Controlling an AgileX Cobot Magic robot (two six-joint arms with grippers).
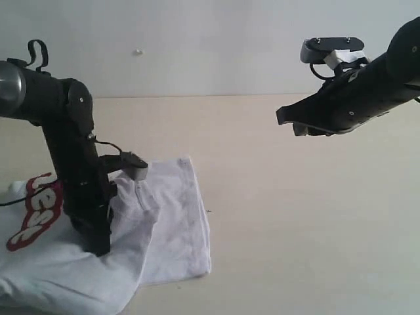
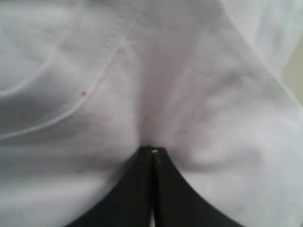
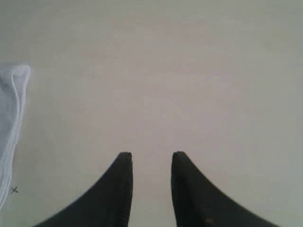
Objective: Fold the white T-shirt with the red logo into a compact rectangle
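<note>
Left gripper (image 2: pixel 152 151) shut against white T-shirt (image 1: pixel 177 223) fold | right gripper (image 3: pixel 151 160) spread, shirt well apart

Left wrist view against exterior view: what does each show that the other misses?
Left wrist only: the left gripper with black jaws shut against a pucker of the crumpled white T-shirt, beside a stitched seam. Exterior only: the red logo with plump white letters, the raised right gripper, the pale beige table. Both: that T-shirt and the left gripper.
</note>
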